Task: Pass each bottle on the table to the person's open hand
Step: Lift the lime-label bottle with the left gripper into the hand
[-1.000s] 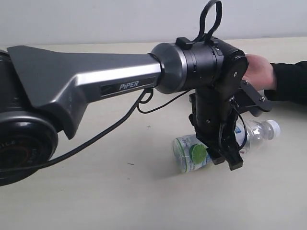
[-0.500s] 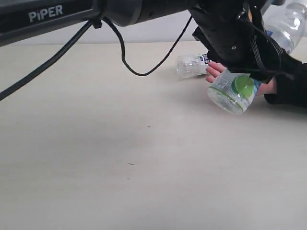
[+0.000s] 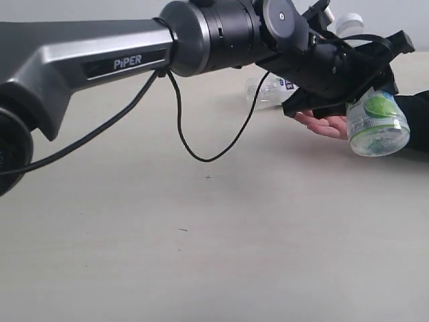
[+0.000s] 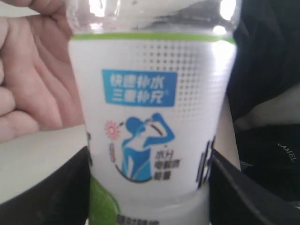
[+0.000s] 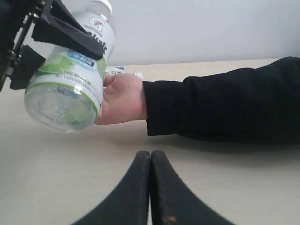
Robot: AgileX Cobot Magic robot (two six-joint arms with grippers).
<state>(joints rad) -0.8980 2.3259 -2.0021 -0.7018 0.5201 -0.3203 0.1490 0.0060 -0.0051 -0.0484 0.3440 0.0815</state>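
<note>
Bottle (image 3: 377, 124) off the table (image 3: 167, 235) just beside open hand (image 3: 326, 125) at right, second bottle (image 3: 268, 97) lying on table behind hand

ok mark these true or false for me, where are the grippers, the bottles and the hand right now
1. The left gripper grips the clear plastic bottle with the green-and-white label. True.
2. The right gripper is open. False: its jaws are pressed together, with nothing between them.
3. The person's hand is wrapped round that bottle. False: the hand lies open beside it, palm showing.
4. A second clear bottle lies on the pale beige table beyond the hand. True.
5. The gripped bottle stands upright on the table. False: it is held tilted above the tabletop.
</note>
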